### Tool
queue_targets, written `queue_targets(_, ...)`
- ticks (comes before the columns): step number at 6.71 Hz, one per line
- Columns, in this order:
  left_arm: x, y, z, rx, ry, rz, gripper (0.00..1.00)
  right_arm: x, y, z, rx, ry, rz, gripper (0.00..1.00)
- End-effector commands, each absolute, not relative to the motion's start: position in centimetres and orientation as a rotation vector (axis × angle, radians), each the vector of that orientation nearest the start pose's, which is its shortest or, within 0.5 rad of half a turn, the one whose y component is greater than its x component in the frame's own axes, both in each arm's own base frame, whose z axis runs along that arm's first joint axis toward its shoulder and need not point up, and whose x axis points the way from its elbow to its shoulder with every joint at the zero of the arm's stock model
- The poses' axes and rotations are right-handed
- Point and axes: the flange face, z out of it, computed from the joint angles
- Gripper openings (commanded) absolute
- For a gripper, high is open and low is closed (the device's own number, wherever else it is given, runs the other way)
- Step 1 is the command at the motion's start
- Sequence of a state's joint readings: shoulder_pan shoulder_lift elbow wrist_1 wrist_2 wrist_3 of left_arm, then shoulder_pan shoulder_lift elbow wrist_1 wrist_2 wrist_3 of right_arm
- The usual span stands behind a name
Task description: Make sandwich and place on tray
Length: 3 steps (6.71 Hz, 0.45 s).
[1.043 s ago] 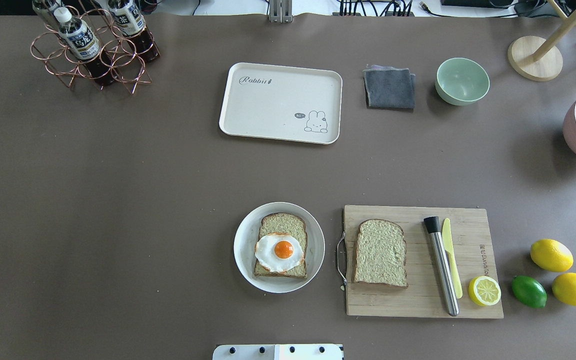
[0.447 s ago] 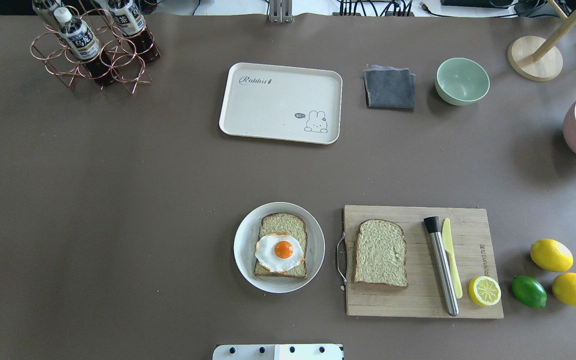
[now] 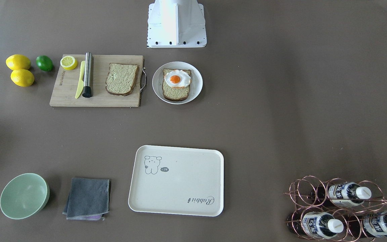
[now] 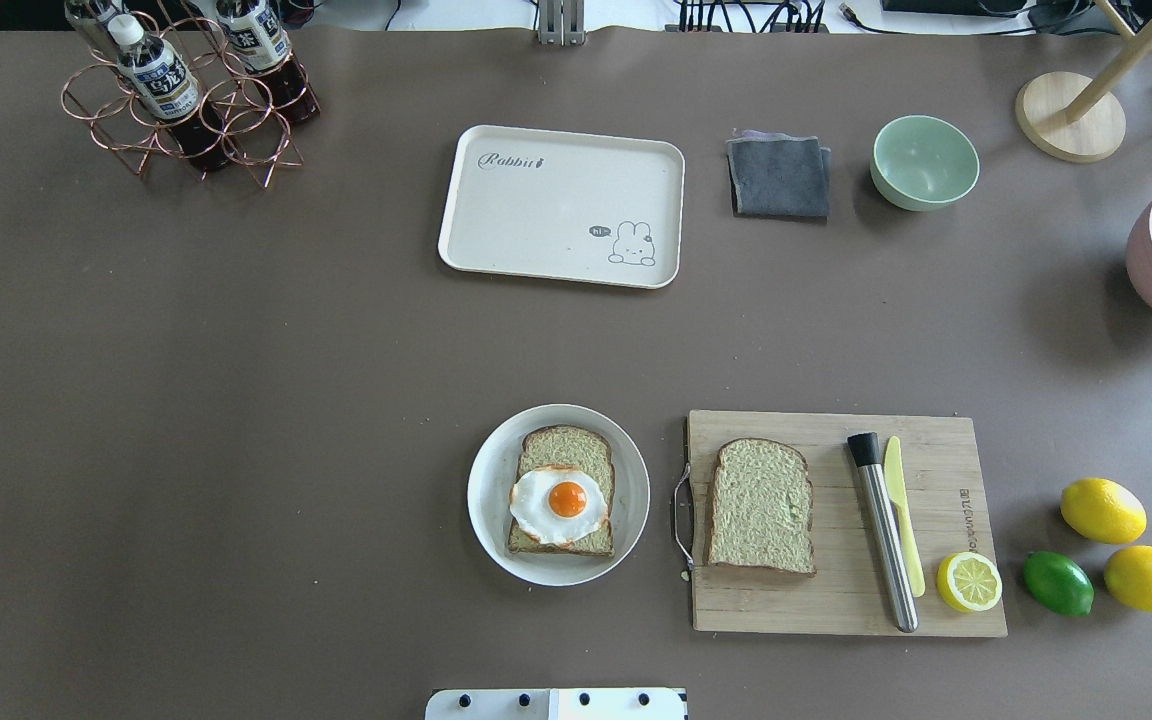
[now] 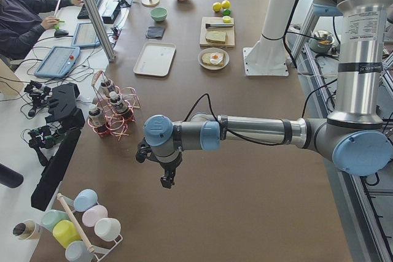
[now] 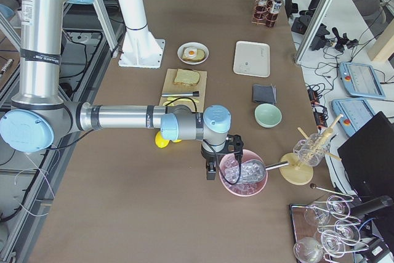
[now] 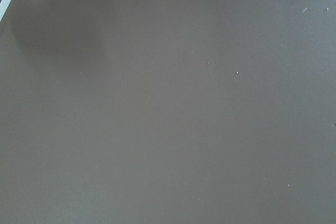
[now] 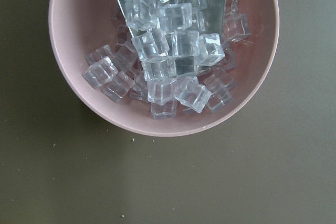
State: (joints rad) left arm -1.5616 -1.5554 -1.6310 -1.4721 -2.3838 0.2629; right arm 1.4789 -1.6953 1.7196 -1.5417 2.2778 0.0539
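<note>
Not started yet: the egg-topped speckled bread slice [image 4: 566, 447] sits on the round white plate [image 4: 484, 500], the plain second slice [image 4: 761, 506] on the wooden cutting board [image 4: 836, 600], the cream rectangular tray [image 4: 546, 210] well apart. Both the left gripper [image 5: 167, 176] and right gripper [image 6: 210, 169] hang way off to the sides, can't tell if spread or pinched. Next I'd guess: plain slice onto the egg.

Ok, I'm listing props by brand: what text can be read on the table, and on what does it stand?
"Rabbit", in script, on the cream tray.
"hi", in a speech bubble on that tray.
Cutting board: a printed mark by one short edge, too small to read.
Bottles: label characters too small to read.
</note>
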Motion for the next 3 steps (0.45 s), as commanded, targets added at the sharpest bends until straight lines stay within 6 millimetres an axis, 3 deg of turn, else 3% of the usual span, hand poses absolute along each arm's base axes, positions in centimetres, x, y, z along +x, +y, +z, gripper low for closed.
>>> queue_targets(1, -5.65, -48.41, 64.0, 0.06, 0.814, 0.238, 0.98, 2.74, -44.96, 64.28, 0.003, -0.709, -0.054, 1.0)
queue_targets(3, -5.57, -48.79, 63.61, 0.067, 0.813, 0.241, 0.98, 2.63, -45.18, 63.92, 0.007, -0.722, -0.055, 1.0)
